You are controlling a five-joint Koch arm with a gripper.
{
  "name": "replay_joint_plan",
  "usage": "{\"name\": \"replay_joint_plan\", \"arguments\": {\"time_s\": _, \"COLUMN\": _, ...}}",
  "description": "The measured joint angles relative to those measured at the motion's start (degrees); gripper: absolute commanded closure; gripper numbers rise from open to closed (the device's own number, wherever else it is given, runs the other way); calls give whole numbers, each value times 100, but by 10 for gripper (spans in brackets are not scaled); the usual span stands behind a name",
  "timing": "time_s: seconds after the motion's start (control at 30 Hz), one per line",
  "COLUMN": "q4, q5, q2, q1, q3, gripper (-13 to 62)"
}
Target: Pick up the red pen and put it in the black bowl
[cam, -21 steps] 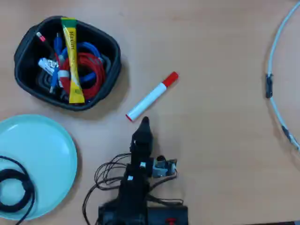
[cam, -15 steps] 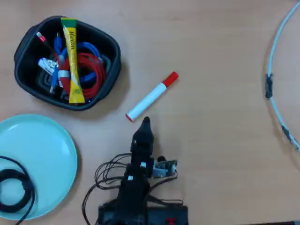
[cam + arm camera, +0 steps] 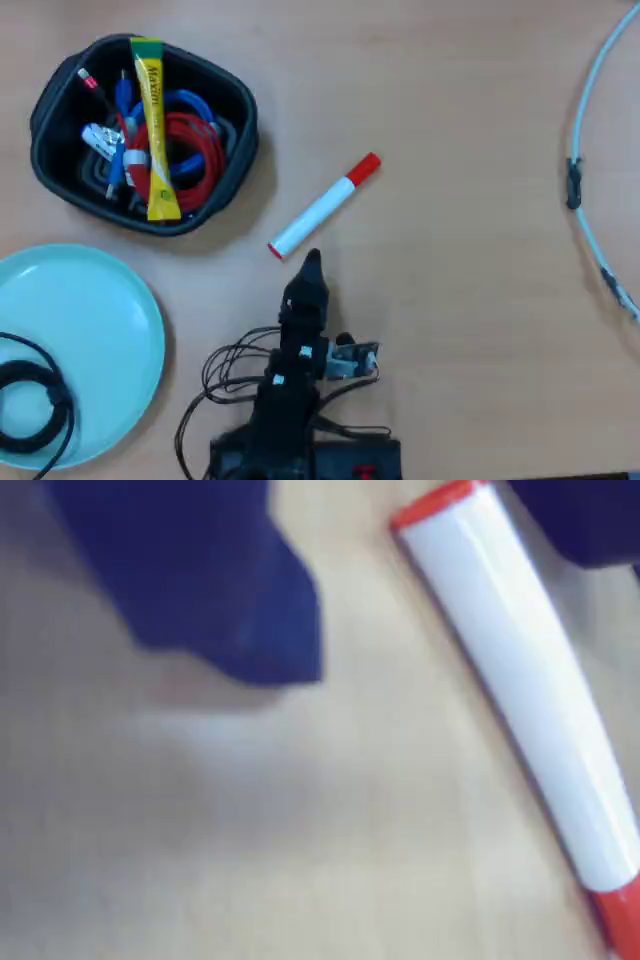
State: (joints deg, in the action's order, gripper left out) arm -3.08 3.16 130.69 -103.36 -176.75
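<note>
Wooden table [image 3: 450, 330] holds one red pen [image 3: 322, 207], one black bowl [image 3: 240, 140].

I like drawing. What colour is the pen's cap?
Red, on a white barrel. The red pen shows best in the overhead view.

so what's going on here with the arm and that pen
A small robot arm's gripper hovers just short of the red pen, which lies loose on the wooden table. Nothing is grasped yet. The black bowl, already full of cables and a yellow sachet, sits up and left of the pen in the overhead view.
</note>
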Motion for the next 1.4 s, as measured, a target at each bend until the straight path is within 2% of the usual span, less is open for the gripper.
{"name": "replay_joint_plan", "arguments": {"time_s": 0.13, "q4": 782, "q5": 70, "q2": 0, "q1": 114, "q3": 668, "gripper": -36}}
{"name": "replay_joint_plan", "arguments": {"time_s": 0.4, "q4": 4869, "q5": 633, "q2": 0, "q1": 615, "q3": 2979, "gripper": -36}}
{"name": "replay_joint_plan", "arguments": {"time_s": 0.53, "q4": 6161, "q5": 633, "q2": -79, "q1": 765, "q3": 4184, "gripper": -36}}
{"name": "replay_joint_plan", "arguments": {"time_s": 0.63, "q4": 6680, "q5": 633, "q2": -466, "q1": 879, "q3": 5045, "gripper": -36}}
{"name": "replay_joint_plan", "arguments": {"time_s": 0.8, "q4": 7611, "q5": 633, "q2": -1749, "q1": 1037, "q3": 6697, "gripper": -36}}
{"name": "replay_joint_plan", "arguments": {"time_s": 1.07, "q4": 8306, "q5": 773, "q2": -2918, "q1": 1195, "q3": 8350, "gripper": -37}}
{"name": "replay_joint_plan", "arguments": {"time_s": 1.2, "q4": 8508, "q5": 1406, "q2": -3665, "q1": 1239, "q3": 8807, "gripper": -37}}
{"name": "replay_joint_plan", "arguments": {"time_s": 1.4, "q4": 8596, "q5": 3041, "q2": -3832, "q1": 1046, "q3": 8851, "gripper": -37}}
